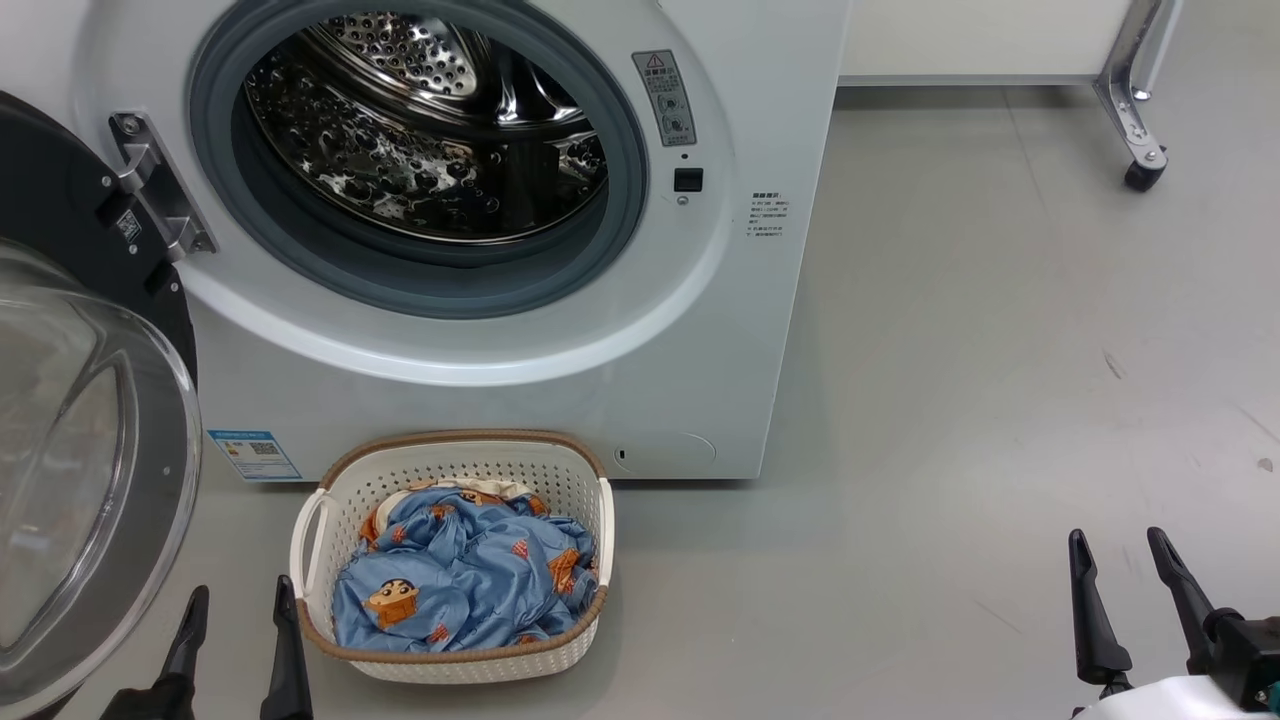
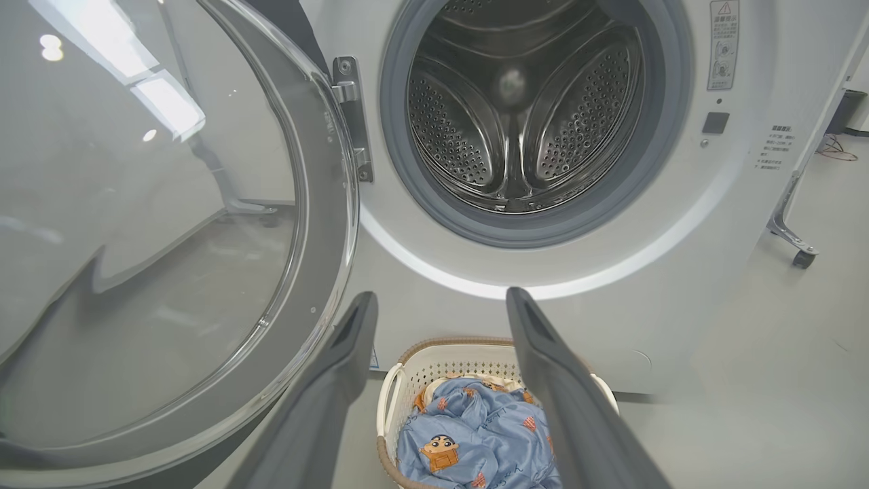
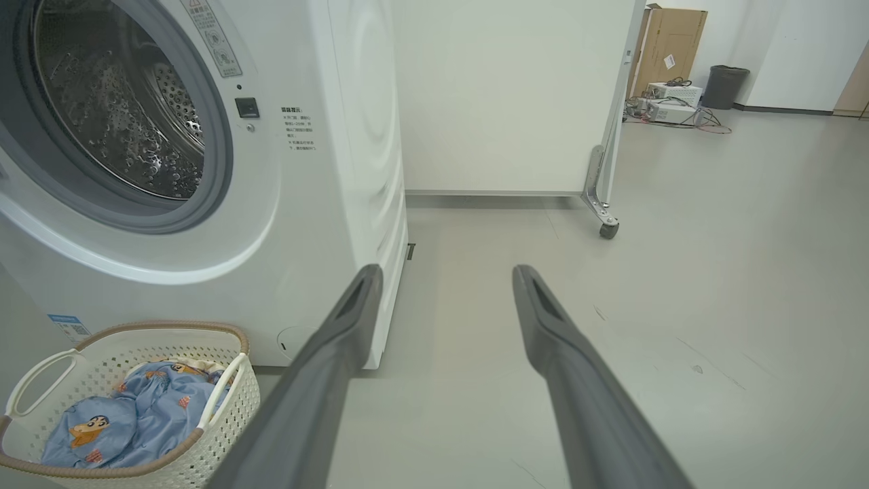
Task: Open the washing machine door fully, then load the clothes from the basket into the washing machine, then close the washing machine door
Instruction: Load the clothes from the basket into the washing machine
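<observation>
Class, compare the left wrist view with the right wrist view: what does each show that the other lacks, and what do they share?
Left wrist view, not the right: the washing machine door, swung open, with its metal hinge. Right wrist view, not the left: the washer's side panel, a cardboard box and a dark bin. Both: the steel drum, and the basket holding the clothes in front of the washing machine.

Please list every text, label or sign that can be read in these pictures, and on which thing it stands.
No text reads clearly.
Grey warning sticker on the washing machine: a warning triangle; words too small.
Printed lines on its front: blurred.
Blue QR label, lower front: too small.
</observation>
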Robot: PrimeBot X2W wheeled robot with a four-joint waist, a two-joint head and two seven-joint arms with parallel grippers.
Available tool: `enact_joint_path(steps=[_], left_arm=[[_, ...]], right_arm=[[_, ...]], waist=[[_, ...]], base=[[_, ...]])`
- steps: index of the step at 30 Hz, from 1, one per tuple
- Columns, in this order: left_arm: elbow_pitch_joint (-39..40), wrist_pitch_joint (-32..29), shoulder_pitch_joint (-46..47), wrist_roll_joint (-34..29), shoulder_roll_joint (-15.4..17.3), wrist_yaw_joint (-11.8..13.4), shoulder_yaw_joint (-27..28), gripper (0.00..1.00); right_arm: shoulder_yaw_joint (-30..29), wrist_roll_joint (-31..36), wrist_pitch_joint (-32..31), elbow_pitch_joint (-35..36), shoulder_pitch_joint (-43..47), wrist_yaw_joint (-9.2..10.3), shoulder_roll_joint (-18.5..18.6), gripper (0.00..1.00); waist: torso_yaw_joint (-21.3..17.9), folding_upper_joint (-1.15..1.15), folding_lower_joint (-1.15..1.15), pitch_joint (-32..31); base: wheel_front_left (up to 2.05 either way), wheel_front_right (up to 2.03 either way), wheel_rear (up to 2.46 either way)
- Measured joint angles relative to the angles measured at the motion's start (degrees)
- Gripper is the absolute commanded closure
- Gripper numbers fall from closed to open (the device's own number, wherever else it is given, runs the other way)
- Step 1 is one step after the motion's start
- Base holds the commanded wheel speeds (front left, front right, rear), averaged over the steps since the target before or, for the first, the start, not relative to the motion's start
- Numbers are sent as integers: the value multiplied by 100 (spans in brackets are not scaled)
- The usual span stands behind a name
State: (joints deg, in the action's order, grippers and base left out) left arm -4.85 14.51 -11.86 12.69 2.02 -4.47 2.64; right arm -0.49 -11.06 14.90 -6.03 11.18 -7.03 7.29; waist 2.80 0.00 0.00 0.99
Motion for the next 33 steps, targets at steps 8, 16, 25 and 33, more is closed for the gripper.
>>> enact_joint_path(steps=[8, 16, 25, 33], left_arm=[[1, 0, 1, 9, 9, 73, 46, 0], [4, 0, 2, 1, 11, 71, 4, 0], [11, 0, 4, 1, 12, 70, -75, 0], [53, 0, 4, 1, 13, 67, -82, 0]], right_arm=[[-1, 0, 0, 2, 0, 0, 0, 0], [-9, -1, 0, 2, -1, 0, -1, 0], [-16, -1, 0, 2, -2, 0, -9, 0], [-19, -1, 0, 2, -3, 0, -26, 0]], waist=[[6, 0, 0, 41], [11, 0, 0, 93], [21, 0, 0, 124], [24, 0, 0, 152]], base=[[99, -99, 0], [66, -66, 0], [31, -31, 0], [3, -3, 0]])
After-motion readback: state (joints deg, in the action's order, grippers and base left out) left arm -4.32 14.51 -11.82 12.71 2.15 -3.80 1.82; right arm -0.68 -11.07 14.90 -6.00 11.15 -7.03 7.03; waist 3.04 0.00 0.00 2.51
